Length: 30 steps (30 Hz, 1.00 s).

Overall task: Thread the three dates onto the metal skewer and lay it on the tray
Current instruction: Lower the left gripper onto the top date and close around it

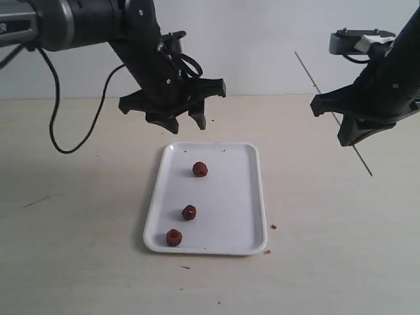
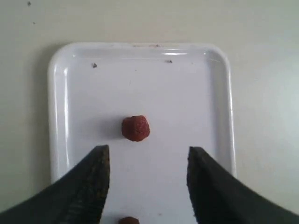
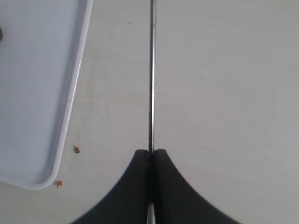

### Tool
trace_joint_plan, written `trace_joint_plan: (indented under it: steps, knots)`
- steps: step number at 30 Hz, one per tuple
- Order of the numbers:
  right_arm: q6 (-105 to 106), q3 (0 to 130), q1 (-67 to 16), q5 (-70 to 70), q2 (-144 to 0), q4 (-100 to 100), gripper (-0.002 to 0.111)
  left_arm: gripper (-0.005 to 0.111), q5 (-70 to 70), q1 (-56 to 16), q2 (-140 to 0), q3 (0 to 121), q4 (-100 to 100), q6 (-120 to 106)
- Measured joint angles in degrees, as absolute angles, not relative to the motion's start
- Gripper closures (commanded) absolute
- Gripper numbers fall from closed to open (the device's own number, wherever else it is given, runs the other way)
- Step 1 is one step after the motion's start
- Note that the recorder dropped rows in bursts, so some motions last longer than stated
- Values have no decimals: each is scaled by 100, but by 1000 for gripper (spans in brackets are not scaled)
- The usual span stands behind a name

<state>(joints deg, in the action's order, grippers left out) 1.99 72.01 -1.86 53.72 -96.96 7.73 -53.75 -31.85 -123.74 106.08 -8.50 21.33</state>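
Three dark red-brown dates lie apart on the white tray [image 1: 260, 197]: one at the far end [image 1: 200, 169], one in the middle [image 1: 189, 212], one by the near left corner [image 1: 174, 237]. My left gripper [image 1: 189, 125] hangs open above the tray's far edge, holding nothing. In the left wrist view the far date [image 2: 136, 128] lies just beyond the open fingertips [image 2: 148, 154], and a second date [image 2: 128, 220] peeks in at the frame edge. Off the tray's right side, above the table, my right gripper [image 1: 351, 134] is shut on the metal skewer [image 1: 315, 84], which slants through it. The skewer [image 3: 151, 70] runs straight out from the closed jaws [image 3: 152, 151].
Small red-brown crumbs [image 1: 273, 226] lie on the beige table by the tray's near right corner, also seen as crumbs [image 3: 76, 149] in the right wrist view beside the tray [image 3: 70, 107]. A black cable [image 1: 59, 131] dangles from the left arm.
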Motion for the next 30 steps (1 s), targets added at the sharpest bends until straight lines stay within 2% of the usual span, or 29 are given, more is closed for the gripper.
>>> trace_joint_plan:
  steps: [14,30]
  knots:
    - [417,7201,-186,5351,-9898,972,108,55,-6211,-3194,-13945,12008,-1350,2214]
    - [430,7201,-186,5250,-9898,1009,108,55,-6154,-3194,-14301,12100,-1199,2786]
